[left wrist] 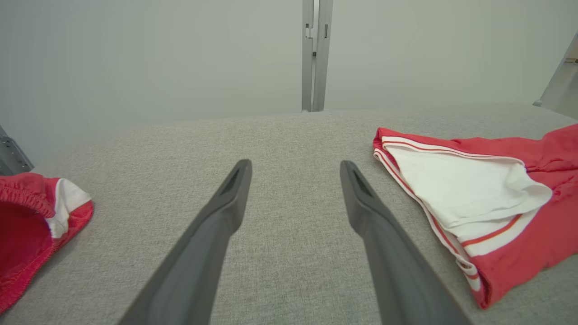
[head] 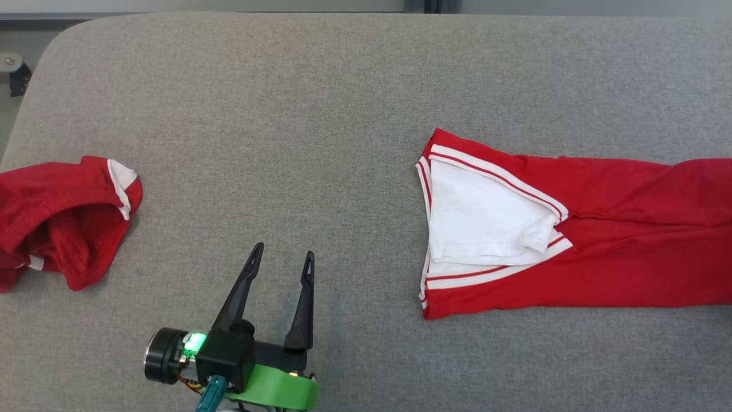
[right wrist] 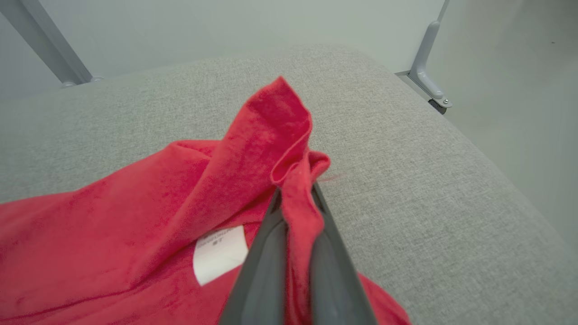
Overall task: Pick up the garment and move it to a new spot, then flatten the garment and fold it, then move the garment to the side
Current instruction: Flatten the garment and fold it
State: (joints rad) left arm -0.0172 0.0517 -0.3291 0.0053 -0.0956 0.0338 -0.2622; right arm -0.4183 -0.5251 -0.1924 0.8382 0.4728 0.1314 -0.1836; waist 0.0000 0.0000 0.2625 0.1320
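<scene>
The garment [head: 629, 240] is red with white, red-striped trim and a white panel. It lies stretched out on the right of the grey padded table [head: 320, 114] and runs off the head view's right edge. In the right wrist view my right gripper [right wrist: 295, 192] is shut on a raised fold of the garment [right wrist: 135, 216], lifting it into a peak beside a white label [right wrist: 220, 255]. My left gripper [head: 285, 250] stands open over bare table, left of the garment's trimmed end [left wrist: 542, 243]. Nothing is between the left gripper's [left wrist: 295, 165] fingers.
A second red piece of clothing [head: 57, 223] with a white patch lies crumpled at the table's left edge [left wrist: 22, 234]. Metal frame posts [left wrist: 316, 54] stand beyond the far edge. The table's right corner drops off well beyond the held fold [right wrist: 451, 126].
</scene>
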